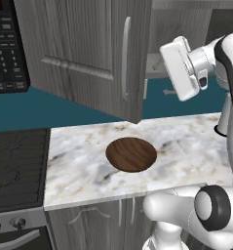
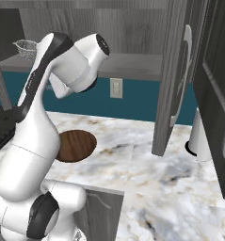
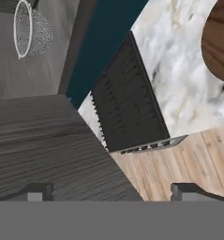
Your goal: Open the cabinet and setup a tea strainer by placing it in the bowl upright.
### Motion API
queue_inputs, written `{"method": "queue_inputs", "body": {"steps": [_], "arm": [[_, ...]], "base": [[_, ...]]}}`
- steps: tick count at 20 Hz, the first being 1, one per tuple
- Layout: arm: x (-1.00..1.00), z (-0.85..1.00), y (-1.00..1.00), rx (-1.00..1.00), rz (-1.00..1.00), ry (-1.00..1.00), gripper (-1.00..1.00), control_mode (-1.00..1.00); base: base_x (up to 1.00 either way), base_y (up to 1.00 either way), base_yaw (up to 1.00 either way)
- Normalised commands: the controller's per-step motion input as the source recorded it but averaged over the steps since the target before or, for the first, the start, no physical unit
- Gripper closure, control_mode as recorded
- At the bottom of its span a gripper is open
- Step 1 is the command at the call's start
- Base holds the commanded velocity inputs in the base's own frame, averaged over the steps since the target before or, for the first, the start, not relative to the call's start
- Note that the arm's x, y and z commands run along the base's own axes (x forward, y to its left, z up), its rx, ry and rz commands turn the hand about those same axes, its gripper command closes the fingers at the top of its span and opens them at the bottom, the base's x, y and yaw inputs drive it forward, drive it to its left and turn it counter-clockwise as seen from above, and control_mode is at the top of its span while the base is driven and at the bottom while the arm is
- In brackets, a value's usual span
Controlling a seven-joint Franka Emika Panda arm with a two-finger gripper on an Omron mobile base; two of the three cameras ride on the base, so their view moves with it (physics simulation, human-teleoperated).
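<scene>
The strainer (image 3: 31,29) sits on the cabinet (image 1: 84,53) shelf, upper left of the hand view. Your pincer (image 3: 111,190) is spread, empty. Judge the mesh light and easily dented; grip its rim.

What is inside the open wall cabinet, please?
A mesh tea strainer sits on the shelf inside the cabinet. The arm and the open doors cover much of the shelf, so the rest is hidden.

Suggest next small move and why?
Probably reach the gripper toward the strainer on the cabinet shelf. The doors stand open, the strainer sits untouched inside, the bowl is empty on the counter, and the open fingers hold nothing.
</scene>
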Motion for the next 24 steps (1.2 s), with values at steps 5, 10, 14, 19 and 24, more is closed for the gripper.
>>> {"method": "queue_inputs", "body": {"steps": [5, 10, 14, 19, 24], "arm": [[0.48, -0.14, 0.48, 0.10, 0.01, 0.02, -1.00, -1.00], [0.42, -0.04, 0.47, 0.20, 0.04, 0.15, -1.00, -1.00], [0.20, -0.05, 0.52, 0.19, 0.10, 0.19, -1.00, -1.00], [0.04, 0.00, 0.58, 0.18, 0.15, 0.17, -1.00, -1.00], [0.00, 0.00, 0.90, 0.03, 0.18, 0.15, -1.00, -1.00]], "base": [[0.00, 0.00, 0.00], [0.00, 0.00, 0.00], [0.00, 0.00, 0.00], [0.00, 0.00, 0.00], [0.00, 0.00, 0.00]]}}
